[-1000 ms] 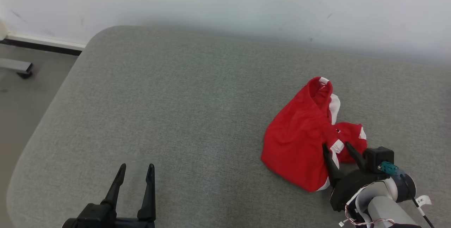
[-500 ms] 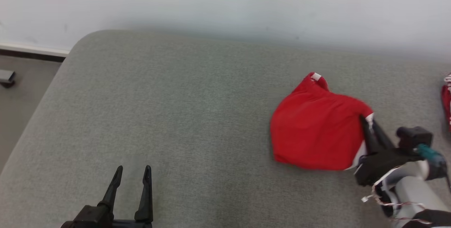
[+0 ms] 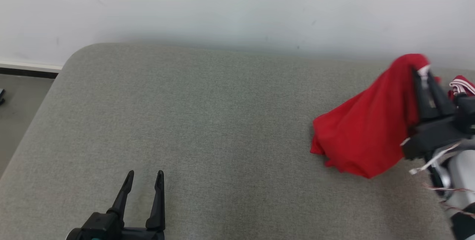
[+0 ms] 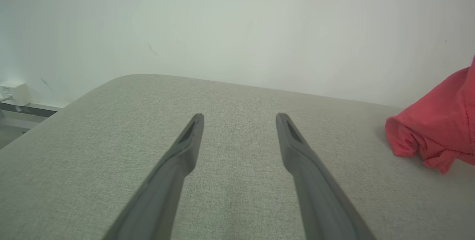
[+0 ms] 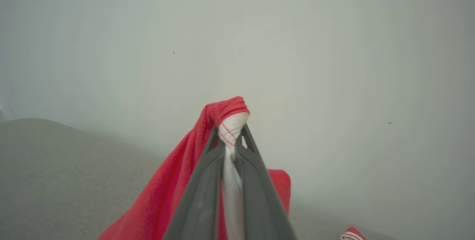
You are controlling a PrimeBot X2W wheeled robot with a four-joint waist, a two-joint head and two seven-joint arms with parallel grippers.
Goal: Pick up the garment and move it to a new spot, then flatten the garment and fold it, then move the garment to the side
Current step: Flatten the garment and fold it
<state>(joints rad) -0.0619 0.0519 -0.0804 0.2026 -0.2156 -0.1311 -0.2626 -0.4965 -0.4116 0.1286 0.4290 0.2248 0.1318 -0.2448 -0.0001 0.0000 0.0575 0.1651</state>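
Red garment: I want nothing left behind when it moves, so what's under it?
Grey cushion; the red garment hangs from the right end effector, its lower folds hiding the patch beneath.

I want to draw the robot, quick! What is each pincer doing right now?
Left pincer: open, holding nothing.
Right pincer: closed on the red garment.

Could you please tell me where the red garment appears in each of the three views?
Head view: garment at right, pinched at top by right gripper.
Left wrist view: garment at right edge.
Right wrist view: garment bottom centre, hanging from right gripper.
Shared landmark: grey cushion beneath, white wall behind.
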